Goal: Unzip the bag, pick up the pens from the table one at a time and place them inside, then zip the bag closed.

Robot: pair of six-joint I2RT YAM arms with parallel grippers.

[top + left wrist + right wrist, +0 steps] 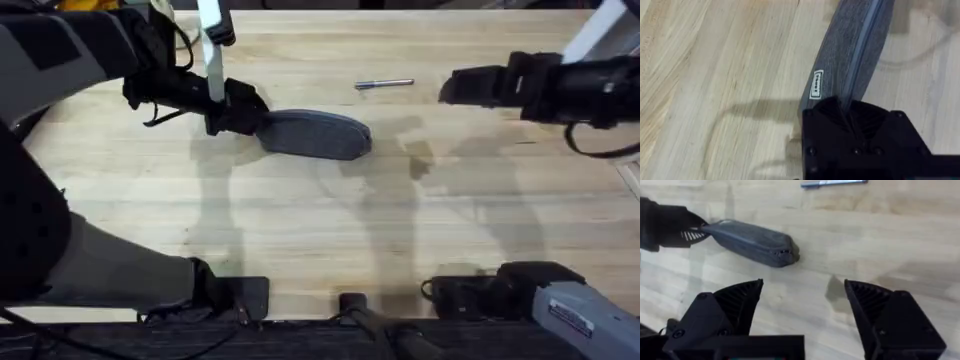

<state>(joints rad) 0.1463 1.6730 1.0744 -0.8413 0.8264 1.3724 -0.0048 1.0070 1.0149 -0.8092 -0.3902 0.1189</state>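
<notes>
The grey bag (pixel 318 135) lies on the table (pixel 320 230) left of centre, zipper running along its length (pixel 852 47). My left gripper (pixel 248 118) is shut on the bag's left end, its black fingers (pixel 827 117) pinching the fabric beside a small white label. One silver pen (pixel 385 84) lies behind the bag, also seen as the pen (pixel 834 183). My right gripper (pixel 447 88) hovers to the right of that pen, open and holding nothing (pixel 805 305). The right wrist view shows the bag (pixel 752 241) with the left gripper (pixel 687 232) at its far end.
Bare wood lies in front of the bag and across the middle of the table. The arm bases sit along the near edge (pixel 520 290). A white bar is attached over the left arm's wrist.
</notes>
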